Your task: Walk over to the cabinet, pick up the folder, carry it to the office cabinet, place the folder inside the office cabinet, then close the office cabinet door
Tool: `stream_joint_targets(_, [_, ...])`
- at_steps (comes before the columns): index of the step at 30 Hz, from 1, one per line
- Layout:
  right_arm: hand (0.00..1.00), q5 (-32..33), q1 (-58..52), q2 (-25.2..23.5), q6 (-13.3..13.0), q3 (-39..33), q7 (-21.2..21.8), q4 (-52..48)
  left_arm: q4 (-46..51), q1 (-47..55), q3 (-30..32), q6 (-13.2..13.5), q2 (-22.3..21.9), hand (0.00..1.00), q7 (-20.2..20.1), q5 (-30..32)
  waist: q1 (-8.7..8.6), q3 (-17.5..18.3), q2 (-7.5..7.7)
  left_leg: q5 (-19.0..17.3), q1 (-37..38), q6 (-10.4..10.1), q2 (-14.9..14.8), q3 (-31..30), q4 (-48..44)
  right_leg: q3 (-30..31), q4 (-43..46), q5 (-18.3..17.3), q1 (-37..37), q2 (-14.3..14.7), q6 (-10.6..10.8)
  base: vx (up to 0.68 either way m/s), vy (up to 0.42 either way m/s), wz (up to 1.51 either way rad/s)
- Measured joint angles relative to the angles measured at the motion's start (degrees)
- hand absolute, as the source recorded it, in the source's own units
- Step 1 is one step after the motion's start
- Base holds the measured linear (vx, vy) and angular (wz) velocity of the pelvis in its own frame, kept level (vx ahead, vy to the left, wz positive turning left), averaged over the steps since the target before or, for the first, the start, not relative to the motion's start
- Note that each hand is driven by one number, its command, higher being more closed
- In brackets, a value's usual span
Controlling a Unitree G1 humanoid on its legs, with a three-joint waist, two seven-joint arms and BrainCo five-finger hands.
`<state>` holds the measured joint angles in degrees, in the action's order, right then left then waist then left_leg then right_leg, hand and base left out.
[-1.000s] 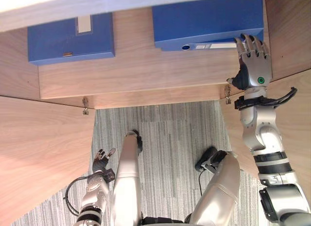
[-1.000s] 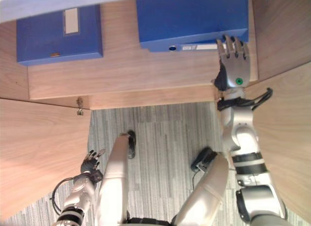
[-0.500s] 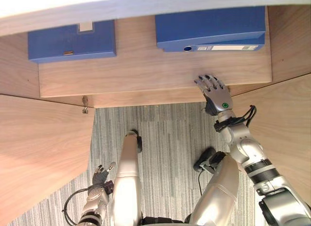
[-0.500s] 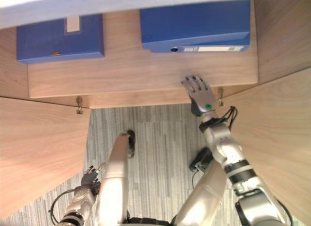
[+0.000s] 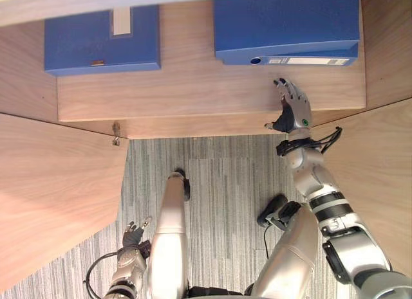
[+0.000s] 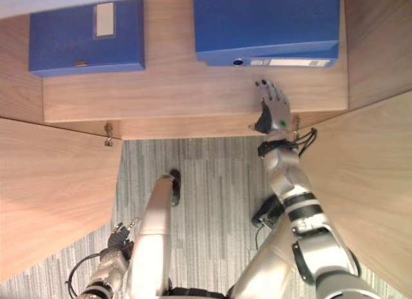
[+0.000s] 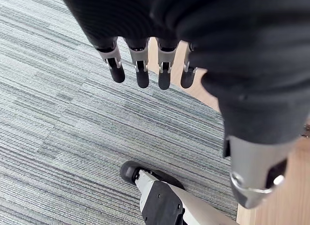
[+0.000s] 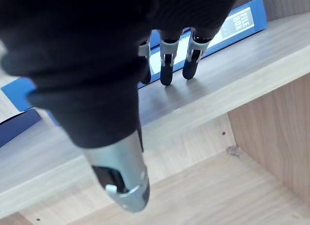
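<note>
Right hand (image 5: 293, 111) outstretched, flat, empty, over shelf (image 5: 193, 87) edge, just short of folder (image 5: 286, 22); left hand (image 5: 133, 236) slack, low.

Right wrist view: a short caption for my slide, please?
Open right robot hand over a wooden shelf, fingers pointing toward a blue folder.
</note>
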<state>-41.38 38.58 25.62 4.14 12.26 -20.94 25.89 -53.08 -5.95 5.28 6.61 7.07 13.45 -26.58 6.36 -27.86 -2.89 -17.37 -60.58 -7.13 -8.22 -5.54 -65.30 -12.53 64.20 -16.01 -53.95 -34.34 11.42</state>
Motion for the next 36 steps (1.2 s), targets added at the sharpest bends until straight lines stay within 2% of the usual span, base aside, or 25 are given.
stream_joint_targets(8, [0.0, 2.3, 8.3, 0.0, 0.9, -1.1, 4.2, 6.0, 1.8, 0.0, 0.9, -0.6, -0.3, 0.0, -0.4, -0.6, 0.32, 0.0, -0.06, 0.2, -0.8, 0.0, -0.1, 0.2, -0.3, 0.2, 0.0, 0.4, -1.0, 0.0, -0.3, 0.0, 0.003, 0.0])
stream_joint_targets(12, [0.0, 2.2, 10.9, 0.0, 0.9, -0.7, 6.6, 8.0, 2.0, -0.1, 2.9, -1.4, -0.9, 0.0, -0.9, -1.0, -0.19, 0.0, -0.12, 0.1, -1.6, -0.1, -0.2, 0.1, -1.0, 0.2, 0.0, 0.7, -1.6, 0.0, -0.2, -0.01, 0.015, -0.02])
stream_joint_targets(18, [0.0, 2.3, 18.0, 0.5, 1.8, 3.0, 9.4, 12.9, 3.9, -0.3, 5.2, -2.6, -1.2, 0.0, -1.8, -2.5, -0.65, 0.1, -0.25, 0.5, -3.3, 0.1, -0.8, 0.6, -1.0, 0.2, -0.1, 1.5, -3.9, -0.1, 0.2, -0.03, 0.013, -0.08])
stream_joint_targets(23, [0.0, 5.1, 23.9, 1.5, 2.8, 5.3, 12.5, 17.1, 4.5, -0.7, 6.9, -3.0, -1.9, 0.0, -2.9, -2.7, -0.7, 0.0, -0.85, 0.5, -3.9, 0.0, -1.3, 1.7, 0.5, -0.1, -1.2, 1.9, -5.0, -0.7, 0.9, -0.02, -0.006, -0.02])
stream_joint_targets(28, [0.0, 8.8, 25.9, 3.2, 3.5, 5.3, 14.6, 17.3, 4.8, -0.6, 8.3, -3.4, -2.4, 0.0, -4.0, -2.7, -0.42, 0.0, -1.1, 1.0, -4.6, -0.9, -2.2, 2.4, 2.0, -1.4, -2.7, 2.2, -5.1, -0.7, 1.4, -0.01, -0.003, 0.02])
stream_joint_targets(36, [0.0, 8.8, 27.2, 5.4, 2.8, 5.3, 18.3, 16.7, 5.5, -0.3, 12.6, -3.5, -2.7, 0.0, -5.1, -2.4, -0.64, 0.0, -1.26, 1.4, -5.2, -0.6, -2.2, 2.5, 1.6, -1.5, -3.2, 3.0, -5.1, -1.0, 0.7, 0.01, 0.011, 0.0])
